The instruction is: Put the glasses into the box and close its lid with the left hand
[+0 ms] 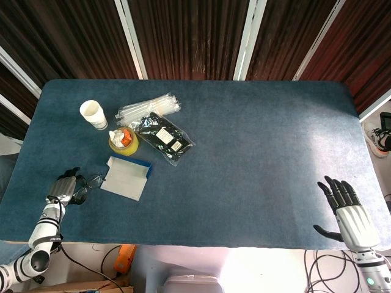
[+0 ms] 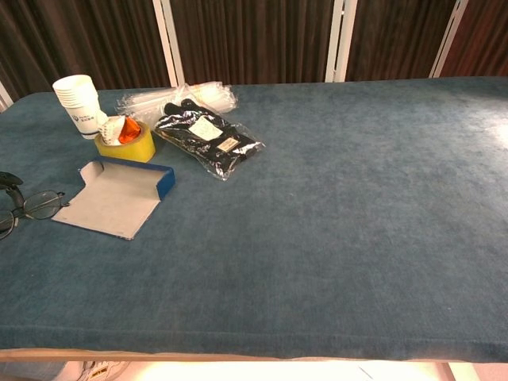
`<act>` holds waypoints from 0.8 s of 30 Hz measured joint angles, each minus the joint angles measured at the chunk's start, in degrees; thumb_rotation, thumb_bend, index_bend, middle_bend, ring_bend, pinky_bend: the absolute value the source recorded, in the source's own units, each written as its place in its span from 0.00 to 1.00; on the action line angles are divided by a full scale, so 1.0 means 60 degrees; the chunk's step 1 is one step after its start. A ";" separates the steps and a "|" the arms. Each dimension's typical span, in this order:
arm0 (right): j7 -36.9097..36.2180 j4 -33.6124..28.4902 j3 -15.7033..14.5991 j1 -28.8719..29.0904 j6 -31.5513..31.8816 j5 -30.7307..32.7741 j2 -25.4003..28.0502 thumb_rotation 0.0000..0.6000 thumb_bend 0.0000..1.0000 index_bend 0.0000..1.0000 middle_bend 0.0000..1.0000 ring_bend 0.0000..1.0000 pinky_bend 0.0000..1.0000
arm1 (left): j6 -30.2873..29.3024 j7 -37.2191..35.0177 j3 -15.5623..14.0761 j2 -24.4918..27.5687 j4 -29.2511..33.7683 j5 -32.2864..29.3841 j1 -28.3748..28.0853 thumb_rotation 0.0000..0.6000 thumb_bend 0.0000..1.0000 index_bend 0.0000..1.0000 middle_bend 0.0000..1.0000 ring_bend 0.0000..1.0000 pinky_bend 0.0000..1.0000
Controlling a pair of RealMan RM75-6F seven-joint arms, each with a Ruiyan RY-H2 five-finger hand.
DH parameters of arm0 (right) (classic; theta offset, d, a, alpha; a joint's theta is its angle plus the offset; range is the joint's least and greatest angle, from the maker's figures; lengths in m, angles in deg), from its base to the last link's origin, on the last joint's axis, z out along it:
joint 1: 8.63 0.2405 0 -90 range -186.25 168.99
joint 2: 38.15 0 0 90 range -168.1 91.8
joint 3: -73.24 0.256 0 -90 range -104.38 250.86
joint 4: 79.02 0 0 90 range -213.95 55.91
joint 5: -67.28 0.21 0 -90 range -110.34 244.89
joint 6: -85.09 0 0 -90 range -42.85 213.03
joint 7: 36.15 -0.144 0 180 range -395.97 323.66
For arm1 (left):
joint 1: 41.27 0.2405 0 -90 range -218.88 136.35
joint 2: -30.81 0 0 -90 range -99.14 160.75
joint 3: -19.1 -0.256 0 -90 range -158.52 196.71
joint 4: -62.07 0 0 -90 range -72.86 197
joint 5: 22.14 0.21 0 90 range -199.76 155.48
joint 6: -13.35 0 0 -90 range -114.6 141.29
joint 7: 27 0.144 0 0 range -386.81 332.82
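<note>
The left hand [image 1: 63, 190] rests over one pair of glasses [image 2: 30, 206], fingers curled at the frame; whether it truly grips them I cannot tell. Just to its right lies one blue box [image 1: 126, 177], lid open flat. Beyond that sit one yellow tape roll [image 1: 123, 141] and one stack of paper cups [image 2: 78, 104]. The right hand [image 1: 349, 210], well apart, is spread and holds nothing.

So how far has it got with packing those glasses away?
Barely started. Nothing looks done: the glasses lie on the table, left of the blue box, which lies open with nothing in it. The left hand is at the glasses; whether it grips them I cannot tell. The right hand is open at the table's near right edge. Left to do: lift the glasses, put them in, close the lid.
</note>
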 measured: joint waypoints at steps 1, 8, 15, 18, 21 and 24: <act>-0.0006 0.0001 0.0001 0.0000 -0.0001 0.0003 0.0003 1.00 0.12 0.00 0.00 0.00 0.00 | -0.0016 0.0008 -0.0024 0.0011 0.0041 -0.0008 -0.0024 1.00 0.35 0.42 0.04 0.04 0.14; -0.0096 -0.0005 0.0023 -0.0012 0.0014 0.0052 0.0031 1.00 0.12 0.00 0.00 0.00 0.00 | -0.0036 -0.0150 -0.0162 0.0031 0.0175 0.0236 -0.0111 1.00 0.38 0.46 0.06 0.04 0.14; -0.0045 -0.0004 0.0008 -0.0006 -0.0018 0.0037 0.0025 1.00 0.12 0.00 0.00 0.00 0.00 | 0.0025 -0.0485 -0.0226 -0.0028 0.0065 0.0417 -0.0146 1.00 0.43 0.55 0.08 0.05 0.14; -0.0016 -0.0008 0.0010 0.0000 -0.0042 0.0051 0.0023 1.00 0.12 0.00 0.00 0.00 0.00 | -0.0016 -0.0562 -0.0238 -0.0043 0.0047 0.0462 -0.0156 1.00 0.43 0.56 0.08 0.05 0.14; 0.0002 -0.0020 0.0003 0.0002 -0.0057 0.0053 0.0029 1.00 0.12 0.00 0.00 0.00 0.00 | -0.0060 -0.0618 -0.0262 -0.0059 0.0021 0.0511 -0.0161 1.00 0.43 0.57 0.08 0.05 0.14; 0.0008 -0.0027 0.0002 0.0001 -0.0059 0.0053 0.0035 1.00 0.12 0.00 0.00 0.00 0.00 | -0.0041 -0.0655 -0.0280 -0.0082 -0.0036 0.0495 -0.0180 1.00 0.44 0.59 0.09 0.05 0.14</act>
